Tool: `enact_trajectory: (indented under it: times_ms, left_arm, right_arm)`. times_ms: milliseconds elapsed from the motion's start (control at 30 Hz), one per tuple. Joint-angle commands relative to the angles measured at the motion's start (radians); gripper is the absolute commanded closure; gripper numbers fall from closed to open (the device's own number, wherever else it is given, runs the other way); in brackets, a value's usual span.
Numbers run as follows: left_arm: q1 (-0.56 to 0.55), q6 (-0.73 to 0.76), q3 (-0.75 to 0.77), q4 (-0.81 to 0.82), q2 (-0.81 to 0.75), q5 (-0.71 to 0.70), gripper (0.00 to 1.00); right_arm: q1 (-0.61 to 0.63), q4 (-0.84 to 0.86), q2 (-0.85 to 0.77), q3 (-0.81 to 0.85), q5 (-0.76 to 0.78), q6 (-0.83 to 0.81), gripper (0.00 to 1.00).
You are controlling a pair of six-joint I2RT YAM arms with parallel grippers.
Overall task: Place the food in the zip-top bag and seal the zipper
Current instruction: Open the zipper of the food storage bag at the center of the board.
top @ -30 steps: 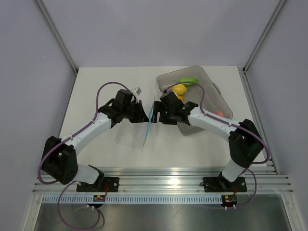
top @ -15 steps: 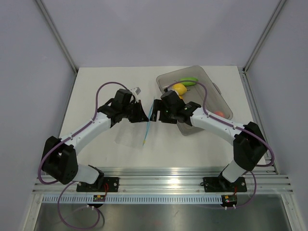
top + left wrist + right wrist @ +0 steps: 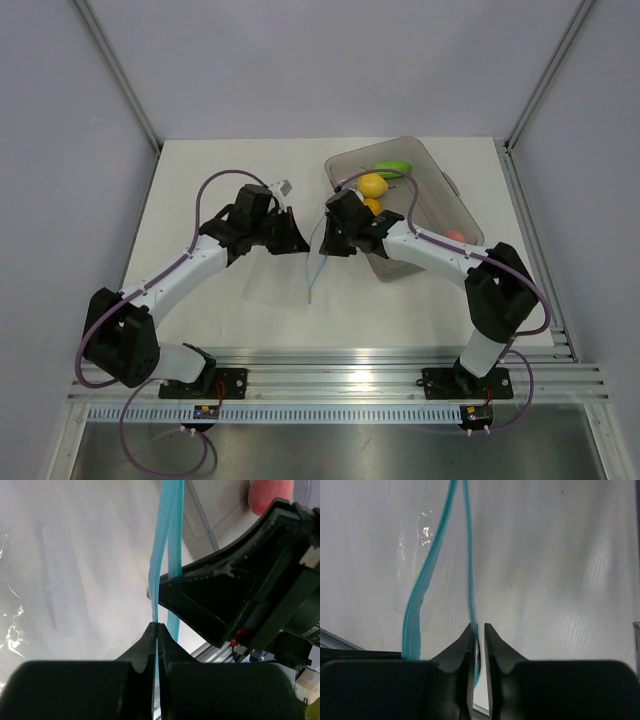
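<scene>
"What's the left gripper [image 3: 157, 625] doing?"

"It's clamped tight on the zipper [image 3: 314, 272]. The clear zip-top bag [image 3: 272, 285] spreads just left of that strip."

"And the right gripper [image 3: 478, 626]?"

"Its jaws are nearly together around one blue lip, but I can't tell if they pinch. The lemon [image 3: 373, 185] and the other toy food sit in the tray [image 3: 440, 172]."
</scene>
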Motion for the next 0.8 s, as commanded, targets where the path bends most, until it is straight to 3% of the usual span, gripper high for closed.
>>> enact_trajectory:
  times_ms: [0, 33, 67, 400, 433, 567, 767]
  left_arm:
    - [0.012, -0.003, 0.02, 0.03, -0.05, 0.035, 1.0]
    - [0.016, 0.001, 0.02, 0.026, -0.05, 0.031, 1.0]
    - [0.019, 0.002, 0.02, 0.02, -0.049, 0.026, 1.0]
    - [0.025, 0.007, 0.057, -0.046, 0.023, -0.032, 1.0]
    - [0.025, 0.005, 0.061, -0.051, 0.03, -0.032, 0.92]
    - [0.02, 0.002, 0.08, -0.059, 0.056, -0.026, 0.76]
    - [0.013, -0.006, 0.083, -0.049, 0.067, -0.017, 0.71]
  right_arm:
    - [0.01, 0.046, 0.005, 0.053, 0.024, 0.012, 0.85]
    - [0.01, 0.046, 0.001, 0.05, 0.028, 0.012, 0.97]
    - [0.01, 0.047, -0.013, 0.048, 0.045, 0.015, 1.0]
    - [0.032, 0.049, -0.064, 0.039, 0.07, 0.003, 1.0]
    - [0.036, 0.049, -0.064, 0.041, 0.071, 0.003, 1.0]
    - [0.05, 0.029, -0.053, 0.067, 0.079, 0.0, 1.0]
    - [0.061, 0.021, -0.05, 0.084, 0.079, 0.0, 1.0]
